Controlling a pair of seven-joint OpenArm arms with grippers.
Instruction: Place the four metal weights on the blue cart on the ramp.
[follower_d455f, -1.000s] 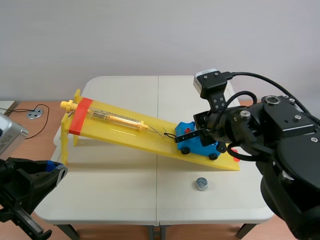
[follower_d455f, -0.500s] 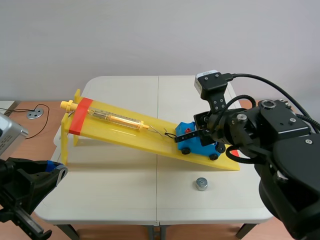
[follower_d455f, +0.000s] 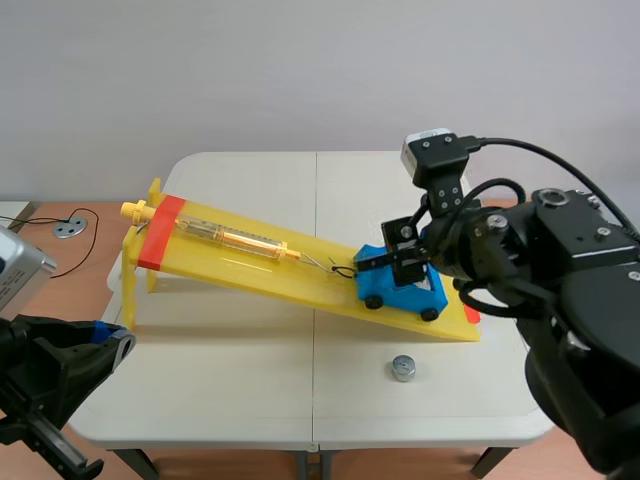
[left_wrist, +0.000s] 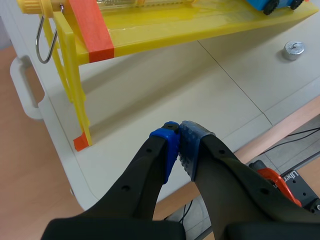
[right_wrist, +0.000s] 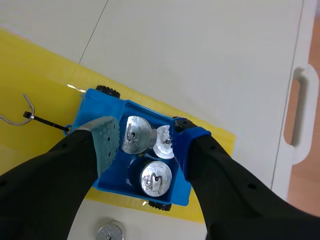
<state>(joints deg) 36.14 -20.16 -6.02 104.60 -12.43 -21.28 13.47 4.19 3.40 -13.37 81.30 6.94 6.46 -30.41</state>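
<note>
Left gripper (left_wrist: 179, 134) clenched empty over table's (follower_d455f: 240, 385) near-left edge. Blue cart (follower_d455f: 398, 292) at yellow ramp's (follower_d455f: 250, 272) low end, three metal weights (right_wrist: 156, 178) inside; right gripper (right_wrist: 147, 141) partly open above them. Fourth weight (follower_d455f: 403, 368) on table near ramp's foot

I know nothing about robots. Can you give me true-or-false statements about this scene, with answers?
1. Three metal weights sit in the blue cart. True.
2. A fourth weight lies on the table, beside the yellow ramp. True.
3. The right gripper is clamped on a weight. False: its fingers stand open over the cart, holding nothing.
4. The left gripper is open. False: it is shut on nothing.
5. The cart stands at the ramp's high end. False: it is at the low end.
</note>
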